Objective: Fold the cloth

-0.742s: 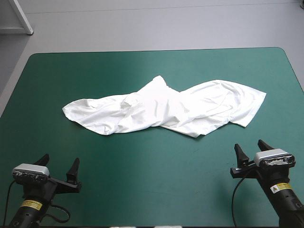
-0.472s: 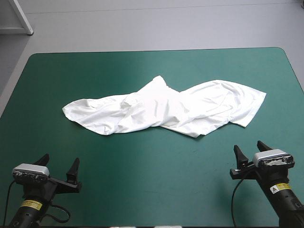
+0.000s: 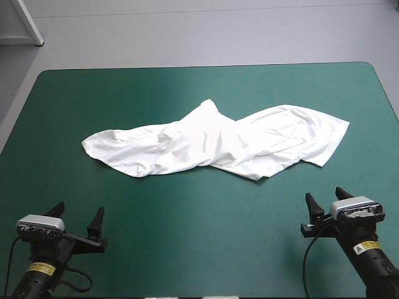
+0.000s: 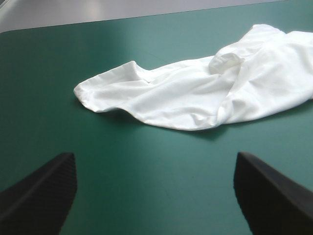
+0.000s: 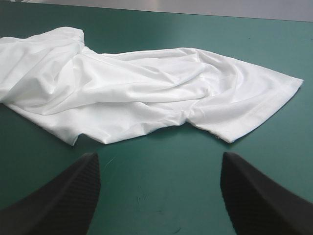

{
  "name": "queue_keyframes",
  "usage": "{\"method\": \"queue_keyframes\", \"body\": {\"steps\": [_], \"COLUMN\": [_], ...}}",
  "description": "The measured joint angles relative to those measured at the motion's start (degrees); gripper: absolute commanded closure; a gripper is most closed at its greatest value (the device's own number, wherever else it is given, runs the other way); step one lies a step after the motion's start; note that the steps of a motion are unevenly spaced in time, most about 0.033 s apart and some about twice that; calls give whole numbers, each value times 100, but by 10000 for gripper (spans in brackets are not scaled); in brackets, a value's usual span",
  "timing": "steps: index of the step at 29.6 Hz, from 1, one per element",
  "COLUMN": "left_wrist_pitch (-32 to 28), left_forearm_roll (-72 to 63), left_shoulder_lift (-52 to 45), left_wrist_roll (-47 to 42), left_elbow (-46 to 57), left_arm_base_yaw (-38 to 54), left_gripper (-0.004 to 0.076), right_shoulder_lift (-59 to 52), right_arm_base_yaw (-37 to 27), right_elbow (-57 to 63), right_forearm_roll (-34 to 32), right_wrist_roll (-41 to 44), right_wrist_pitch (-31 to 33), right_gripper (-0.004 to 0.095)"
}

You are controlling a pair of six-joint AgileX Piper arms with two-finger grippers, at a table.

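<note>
Left fingers [image 4: 44, 191] and right fingers [image 5: 63, 191] spread (empty) — T-shirt [image 3: 212, 143] lies well ahead.

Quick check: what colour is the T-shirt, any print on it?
Plain white, no print visible on the T-shirt; the high view shows it best.

This looks like a robot lab or a test room, not a home. The table [image 3: 199, 249] has a plain teal-green cover with rounded corners, like a work surface. At the near edge of the table two robot arms come in, one with the left gripper [image 3: 78, 216] and one with the right gripper [image 3: 326, 199]. Each arm has a yellow label [image 3: 41, 268]. Beyond the far edge of the table is a smooth grey floor [image 3: 218, 37] with one thin seam line. Beyond the far left corner stands a slanted white bar [image 3: 28, 22] of some frame — what it belongs to, I cannot tell.
</note>
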Motion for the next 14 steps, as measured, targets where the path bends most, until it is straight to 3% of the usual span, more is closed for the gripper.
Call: {"method": "queue_keyframes", "body": {"steps": [7,14], "left_wrist_pitch": [206,553], "left_forearm_roll": [-196,-217], "left_shoulder_lift": [214,1842], "left_wrist_roll": [-113,-205], "left_elbow": [-347,-1718], "left_arm_base_yaw": [0,0], "left_gripper": [140,147], "right_shoulder_lift": [47,710], "right_arm_base_yaw": [0,0], "right_elbow": [-703,-2185], "right_forearm_roll": [-142,-623], "right_wrist_roll": [0,591], "right_wrist_pitch": [811,2055], "right_gripper": [260,260]}}
